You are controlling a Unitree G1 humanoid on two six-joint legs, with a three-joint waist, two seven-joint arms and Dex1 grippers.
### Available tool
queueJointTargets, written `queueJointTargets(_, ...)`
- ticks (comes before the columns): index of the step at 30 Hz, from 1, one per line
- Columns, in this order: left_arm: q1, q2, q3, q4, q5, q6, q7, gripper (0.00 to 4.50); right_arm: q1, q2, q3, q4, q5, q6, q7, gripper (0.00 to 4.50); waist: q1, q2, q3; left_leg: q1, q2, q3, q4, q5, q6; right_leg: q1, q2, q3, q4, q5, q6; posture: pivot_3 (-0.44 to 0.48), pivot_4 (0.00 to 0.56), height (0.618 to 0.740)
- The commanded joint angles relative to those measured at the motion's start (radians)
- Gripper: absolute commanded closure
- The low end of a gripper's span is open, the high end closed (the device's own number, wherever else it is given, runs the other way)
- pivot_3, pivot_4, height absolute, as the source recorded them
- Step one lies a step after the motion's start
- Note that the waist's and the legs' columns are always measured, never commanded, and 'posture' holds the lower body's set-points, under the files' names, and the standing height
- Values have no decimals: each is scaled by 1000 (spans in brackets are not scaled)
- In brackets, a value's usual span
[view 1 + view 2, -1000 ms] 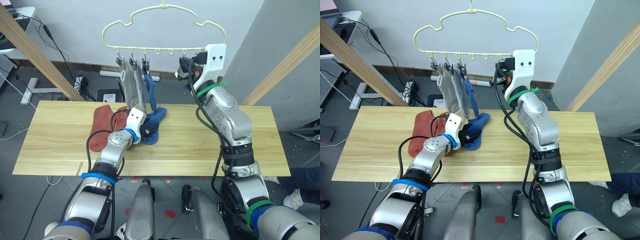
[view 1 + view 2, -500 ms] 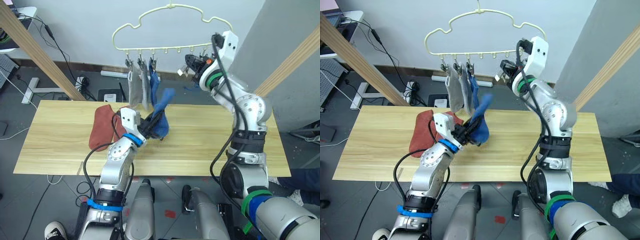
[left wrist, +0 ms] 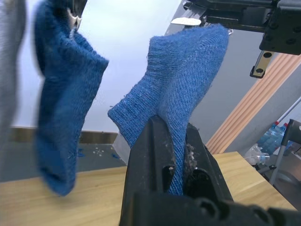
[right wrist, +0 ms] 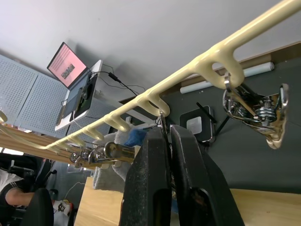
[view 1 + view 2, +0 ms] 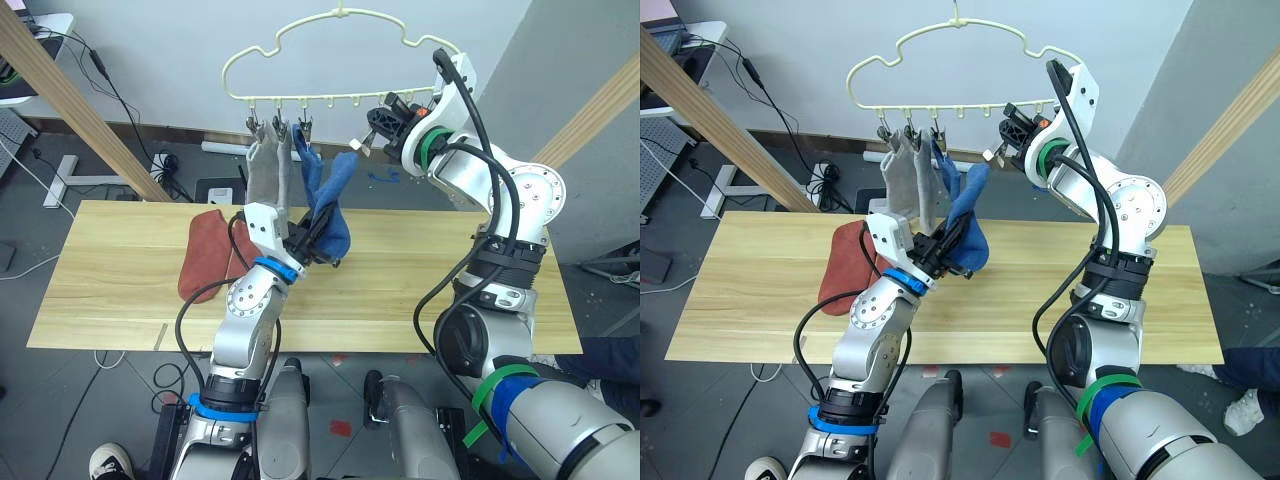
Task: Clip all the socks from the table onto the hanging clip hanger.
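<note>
The second blue sock (image 5: pixel 333 205) is held in the air above the worktop (image 5: pixel 130 290), pinched near its middle between the closed fingers of the left gripper (image 5: pixel 312 238), its open cuff raised toward the clip hanger (image 5: pixel 335 60) and lying just below and beside the fourth clip from the left (image 5: pixel 995 152). That clip is squeezed between the closed fingers of the right gripper (image 5: pixel 1002 135), which reaches in from the right side of the hanger; the right wrist view shows the black fingers (image 4: pixel 160 188) pressed together on the clip's wire under the pale-yellow bar, with a free clip (image 4: pixel 256 110) hanging just beside. Three clips are already filled: two light grey socks (image 5: pixel 266 175) and the first blue sock (image 5: pixel 308 172) hang side by side at the left end of the hanger. Two rust-red socks (image 5: pixel 207 252) still lie on the worktop, to the left of the raised arm. The step in hand appears to be the fourth clipping, putting the task at about its midpoint. The next move would call for the cuff to be fed up between the clip's two metal halves while they are pressed open, and then for the right fingers to let go so that the clip bites before the left fingers release the sock; whether the clip is open wide enough at present cannot be told.
</note>
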Motion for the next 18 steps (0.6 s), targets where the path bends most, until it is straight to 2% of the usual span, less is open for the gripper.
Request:
queueJointTargets(1,-33,1,-5,5,7,-34,-9,4454,39,4,-14,-3,5,43,-62,4500,-1,0,0,0,0,0,0,0,0,0,0,0,0,0,0,130,368,740)
queueJointTargets(12,-83,-17,-20,51,16,-75,-13,4454,51,-2,13,-19,37,62,-77,4500,-15,0,0,-1,0,0,0,0,0,0,0,0,-1,0,0,131,371,740)
queueJointTargets(15,-82,-19,-23,48,17,-76,-15,4500,53,-7,18,-23,63,62,-56,3728,-22,0,0,-1,0,0,0,0,0,0,0,0,-1,0,0,130,370,740)
queueJointTargets(18,-87,-18,-25,51,17,-76,-15,4500,49,-20,23,-23,83,64,-38,2580,-26,0,0,-1,0,0,0,0,0,-1,1,0,-1,0,0,128,371,740)
